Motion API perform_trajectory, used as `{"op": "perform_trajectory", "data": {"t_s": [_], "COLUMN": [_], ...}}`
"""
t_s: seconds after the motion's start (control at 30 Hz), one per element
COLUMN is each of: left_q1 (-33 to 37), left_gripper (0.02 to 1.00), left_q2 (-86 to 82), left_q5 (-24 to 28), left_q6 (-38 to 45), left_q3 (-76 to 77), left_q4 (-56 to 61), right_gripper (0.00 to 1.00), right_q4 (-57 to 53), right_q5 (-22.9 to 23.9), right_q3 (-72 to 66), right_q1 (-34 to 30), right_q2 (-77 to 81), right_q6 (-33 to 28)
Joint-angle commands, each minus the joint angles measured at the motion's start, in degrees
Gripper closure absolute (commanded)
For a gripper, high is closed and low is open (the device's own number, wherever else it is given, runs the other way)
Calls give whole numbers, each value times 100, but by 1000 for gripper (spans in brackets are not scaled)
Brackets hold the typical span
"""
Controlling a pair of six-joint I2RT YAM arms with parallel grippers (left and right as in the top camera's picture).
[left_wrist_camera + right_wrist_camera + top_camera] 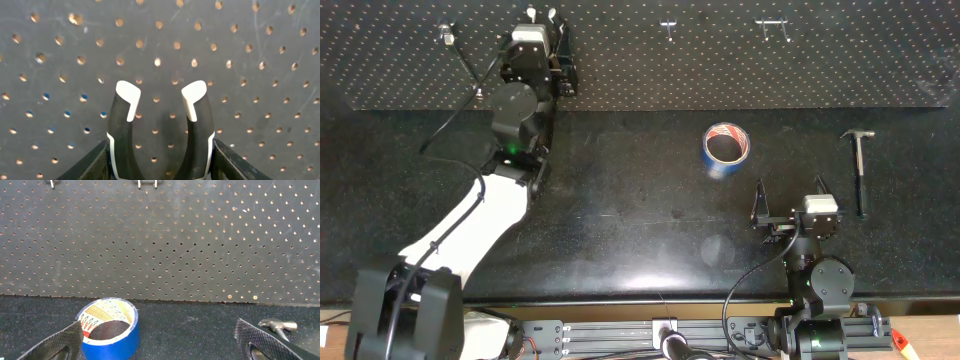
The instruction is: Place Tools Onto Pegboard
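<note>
My left gripper point(161, 100) holds the black-and-white-handled pliers and my right gripper point(789, 190) is released, empty; the blue tape roll point(725, 148) at the right's 11 o'clock and the black-handled steel hammer point(859, 170) at its 2 o'clock are not yet on the dark perforated pegboard point(720, 60).

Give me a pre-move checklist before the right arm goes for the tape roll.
1. Right gripper open and empty: ok.
2. Tape roll sits free on the table, nothing on it: ok.
3. Hammer lies apart from the tape roll: ok.
4. Hook on the pegboard is bare: ok.
5. Left gripper closed on the pliers, up at the pegboard, away from the tape roll: ok.
6. Tape roll's hole will fit over the hook: cannot tell.
</note>
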Motion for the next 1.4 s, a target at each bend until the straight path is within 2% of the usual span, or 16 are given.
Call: {"op": "perform_trajectory", "data": {"t_s": [0.03, 0.33, 0.4, 0.47, 0.53, 0.63, 0.77, 0.87, 0.93, 1.03, 1.2, 1.3, 1.4], "left_q1": [7, 2, 2, 2, 2, 4, -2, 50, 372, 809, 1128, 1279, 1604], "left_gripper": [991, 987, 790, 546, 406, 20, 23, 23, 23, 23, 23, 23, 23], "left_q2": [243, 337, 337, 310, 122, -116, -365, -1676, -3167, -5123, -7888, -8413, -8826], "left_q5": [-33, 4, 4, 4, 2, 0, 181, 151, 155, 177, 293, 457, 490], "left_q6": [33, 28, 28, 28, 28, 31, 28, 31, 31, 28, 28, 7, 11], "left_q3": [79, 79, 79, 79, 79, 79, 79, 79, -131, -1368, -4039, -4625, -4677], "left_q4": [55, -531, -531, -531, -557, -754, -901, -2457, -3777, -3781, -2190, -1832, -2354], "right_gripper": [18, 18, 18, 18, 18, 20, 18, 18, 18, 18, 18, 18, 18], "right_q4": [-17, -17, -17, -17, -17, -17, -17, -17, -17, -17, -17, -17, -17], "right_q5": [-11, -9, -11, -11, -9, -9, -11, -11, -9, -11, -11, -11, -11], "right_q3": [-24, -24, -24, -24, -24, -24, -24, -24, -24, -24, -24, -24, -24], "right_q1": [31, 31, 31, 31, 31, 31, 31, 31, 31, 31, 31, 31, 31], "right_q2": [-37, -37, -37, -37, -37, -37, -37, -37, -37, -37, -37, -37, -37], "right_q6": [-17, -17, -17, -17, -17, -17, -17, -17, -17, -17, -17, -17, -17]}}
